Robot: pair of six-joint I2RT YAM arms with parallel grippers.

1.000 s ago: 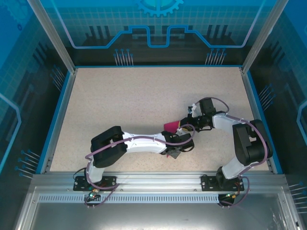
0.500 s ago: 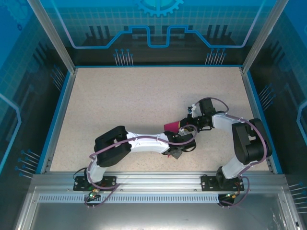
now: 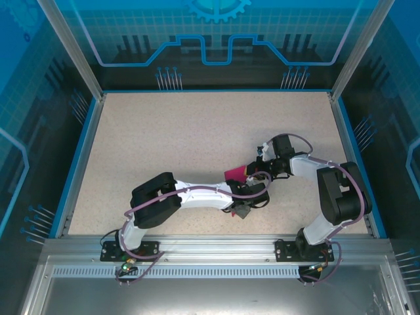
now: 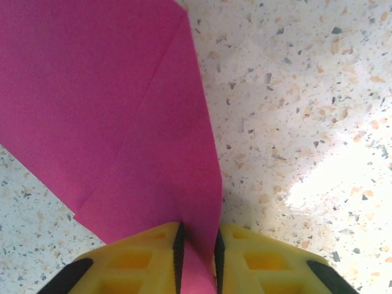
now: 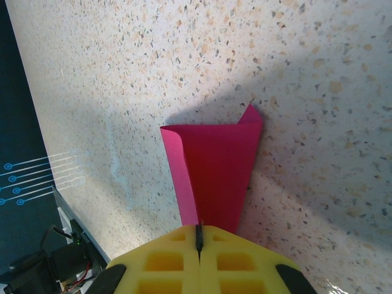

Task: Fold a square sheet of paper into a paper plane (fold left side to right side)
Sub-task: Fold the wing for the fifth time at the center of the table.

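Pinching the creased pink paper [image 4: 122,122] at one end, right gripper [image 5: 199,236] clamped on it and left gripper still partly open around it above tabletop [image 3: 184,138]; mid-fold, next likely pressing the crease flat.

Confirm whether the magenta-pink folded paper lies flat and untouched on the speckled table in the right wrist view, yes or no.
No: the magenta-pink folded paper is pinched in the shut yellow right tool, one edge curling up off the speckled table.

I can't read any text, label, brand or number anywhere from here; the blue translucent enclosure walls [image 3: 216,39] carry only printed circuit-line and gear graphics.
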